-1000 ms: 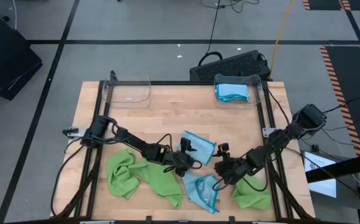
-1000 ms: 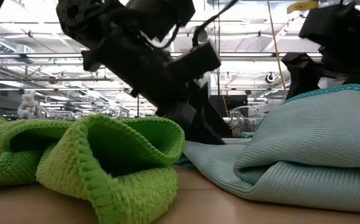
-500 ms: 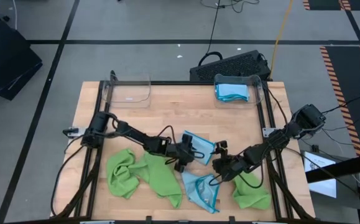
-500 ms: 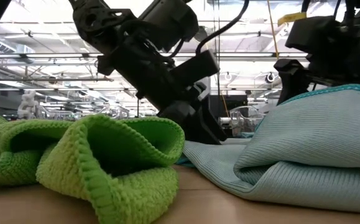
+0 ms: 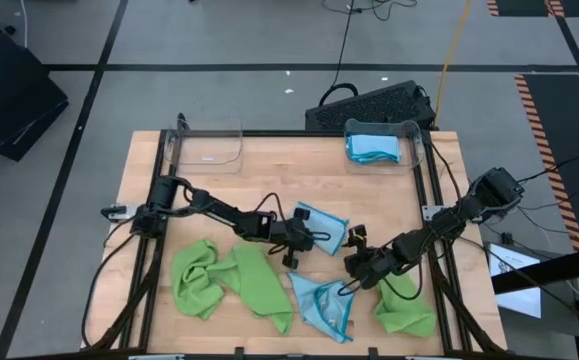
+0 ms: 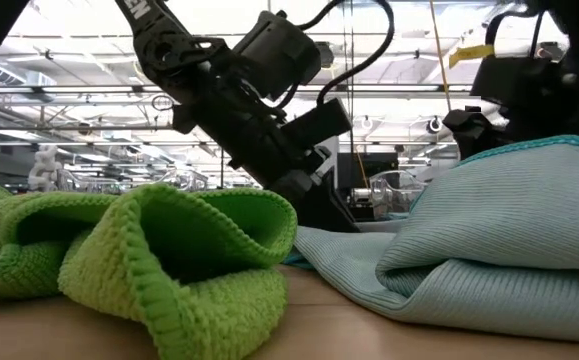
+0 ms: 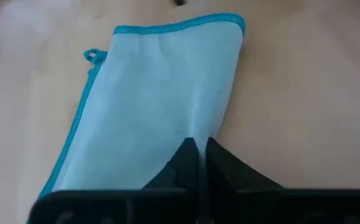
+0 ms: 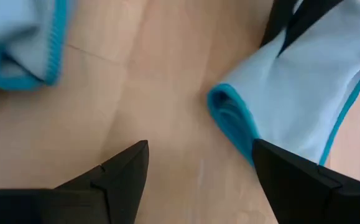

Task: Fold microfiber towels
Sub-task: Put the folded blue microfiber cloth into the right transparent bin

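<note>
- A light blue towel with teal edging is being worked near the middle of the surface; it is lying partly folded, with one doubled edge showing in the right wrist view.
- The left gripper is being pressed together on the near edge of that towel, with the cloth pinched between its fingertips.
- The right gripper is being held spread wide just above bare wood, beside a rolled corner of the same blue towel and not touching it.
- A second blue towel is lying crumpled near the front edge, with lime green towels bunched to its left and another green one at the front right.
- Finished blue towels are stacked in the clear bin at the back right; the other bin looks empty.
- The step in hand is judged to be the gripping of the blue towel's corners before a fold.
- Next, the right gripper is likely to be needed on the free corner beside it, so that the edge can be lifted evenly by both arms and carried over to meet the opposite side.
</note>
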